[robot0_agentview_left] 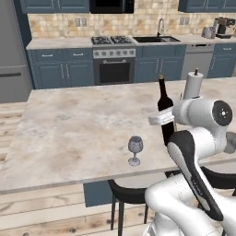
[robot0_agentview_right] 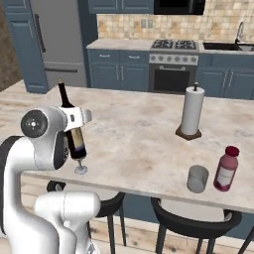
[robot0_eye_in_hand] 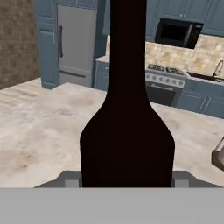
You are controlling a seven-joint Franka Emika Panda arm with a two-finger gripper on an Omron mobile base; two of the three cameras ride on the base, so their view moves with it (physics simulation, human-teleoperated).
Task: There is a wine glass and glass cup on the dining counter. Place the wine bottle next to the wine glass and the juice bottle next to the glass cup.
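Note:
My gripper (robot0_agentview_left: pixel 162 119) is shut on the wine bottle (robot0_agentview_left: pixel 162 94), a tall dark bottle held upright over the dining counter (robot0_agentview_left: pixel 69 129) near its front edge. In the hand view the wine bottle (robot0_eye_in_hand: pixel 127 131) stands dark between my jaws. The wine glass (robot0_agentview_left: pixel 135 149) stands just left of the bottle; in the right base view the wine glass (robot0_agentview_right: pixel 81 168) shows its foot below the bottle (robot0_agentview_right: pixel 63 98). Far to the right stand the glass cup (robot0_agentview_right: pixel 197 179) and, beside it, the pinkish juice bottle (robot0_agentview_right: pixel 226 169). The right base view shows the wine bottle's base.
A paper towel roll (robot0_agentview_right: pixel 192 111) on a dark stand rises behind the cup and juice bottle. Black stools (robot0_agentview_right: pixel 183 223) sit under the counter's front edge. Behind the island, the wall run holds a stove (robot0_agentview_left: pixel 113 60) and a sink (robot0_agentview_left: pixel 156 39); the fridge (robot0_agentview_right: pixel 59 44) stands further left.

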